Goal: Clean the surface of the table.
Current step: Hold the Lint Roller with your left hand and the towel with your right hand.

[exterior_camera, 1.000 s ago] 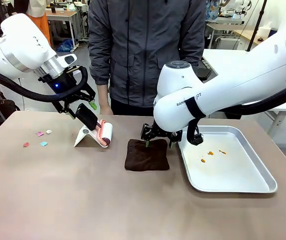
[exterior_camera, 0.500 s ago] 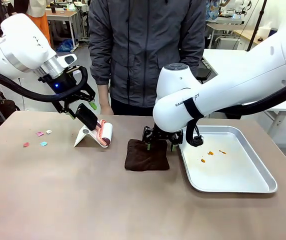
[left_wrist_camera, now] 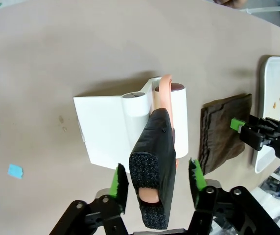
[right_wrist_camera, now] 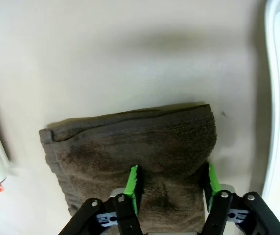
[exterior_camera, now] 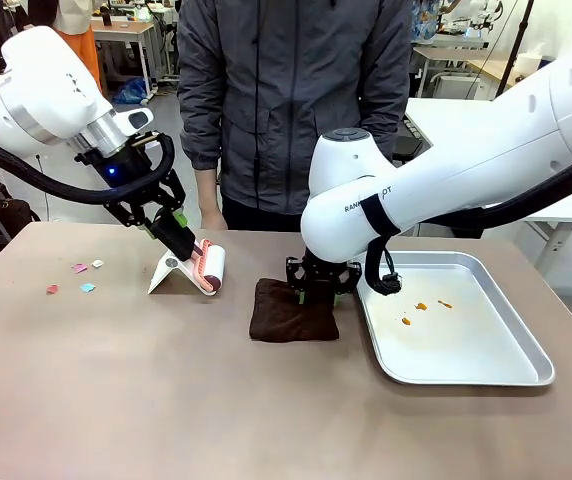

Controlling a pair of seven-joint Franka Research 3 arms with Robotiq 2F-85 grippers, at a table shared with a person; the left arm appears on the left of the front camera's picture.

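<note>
The tan table (exterior_camera: 166, 400) carries a lint roller (exterior_camera: 211, 268) on a white stand (left_wrist_camera: 105, 132) and a folded brown cloth (exterior_camera: 291, 312). My left gripper (exterior_camera: 171, 222) straddles the roller's black foam handle (left_wrist_camera: 152, 161). In the left wrist view this gripper (left_wrist_camera: 155, 177) is open, with narrow gaps between the green pads and the handle. My right gripper (exterior_camera: 318, 288) reaches down onto the cloth's far edge. In the right wrist view it (right_wrist_camera: 172, 188) is open, with its pads set on the cloth (right_wrist_camera: 130, 142), which lies flat between them.
Small coloured paper scraps (exterior_camera: 79, 270) lie at the table's far left, also seen in the left wrist view as scraps (left_wrist_camera: 13, 171). A silver tray (exterior_camera: 466, 345) with orange stains sits right of the cloth. A person (exterior_camera: 286, 100) stands at the far edge.
Both grippers' jaws have narrowed, the left around the roller handle and the right on the cloth. The right gripper has sunk a little lower onto the cloth.
</note>
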